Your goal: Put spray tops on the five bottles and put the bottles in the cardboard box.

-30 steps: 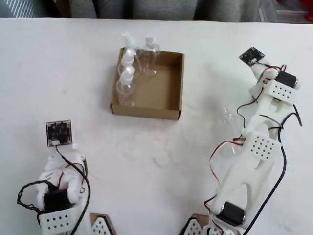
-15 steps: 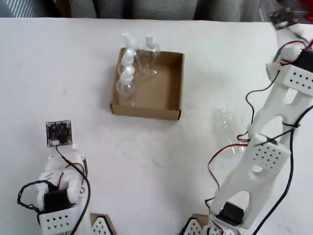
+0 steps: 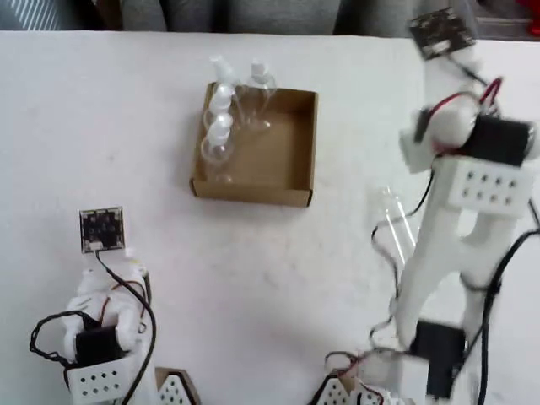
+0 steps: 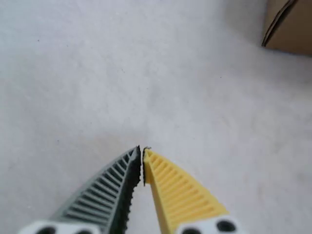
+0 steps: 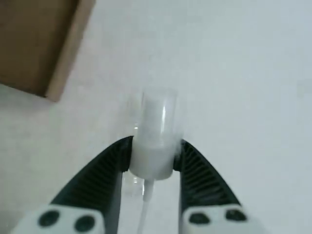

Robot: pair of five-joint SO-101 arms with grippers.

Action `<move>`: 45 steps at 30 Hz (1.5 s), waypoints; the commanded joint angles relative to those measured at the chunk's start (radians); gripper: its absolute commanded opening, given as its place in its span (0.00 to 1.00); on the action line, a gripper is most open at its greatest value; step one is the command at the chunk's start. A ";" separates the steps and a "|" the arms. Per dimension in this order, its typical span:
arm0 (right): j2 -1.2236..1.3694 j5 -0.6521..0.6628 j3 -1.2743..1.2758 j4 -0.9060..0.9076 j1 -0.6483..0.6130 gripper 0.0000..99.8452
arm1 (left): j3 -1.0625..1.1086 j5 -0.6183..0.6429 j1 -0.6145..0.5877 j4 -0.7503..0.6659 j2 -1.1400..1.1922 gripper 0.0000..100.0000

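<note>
The cardboard box [image 3: 287,156] sits mid-table, with several clear bottles [image 3: 219,126] wearing white spray tops standing along its left wall and back corner. One clear bottle [image 3: 395,221] lies on the table right of the box, with no top on it. My right gripper [image 5: 152,144] is shut on a white spray top [image 5: 155,141] with a clear cap, its thin tube hanging below; the raised right arm [image 3: 472,169] stands over the table's right side. My left gripper [image 4: 142,155] is shut on nothing, low over bare table at the front left.
A corner of the box [image 4: 287,24] shows ahead of the left gripper, and another corner [image 5: 39,48] beside the right one. The left arm [image 3: 97,329] rests near the front edge. Wires hang from the right arm beside the lying bottle.
The right arm has risen and swung toward the back right, carrying its wrist camera to the far table edge. The lying bottle is now more exposed. The left arm is unmoved.
</note>
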 commanded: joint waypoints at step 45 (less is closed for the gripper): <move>0.001 -0.499 0.911 -0.510 -0.938 0.31 | -0.002 0.002 0.013 -0.008 -0.005 0.02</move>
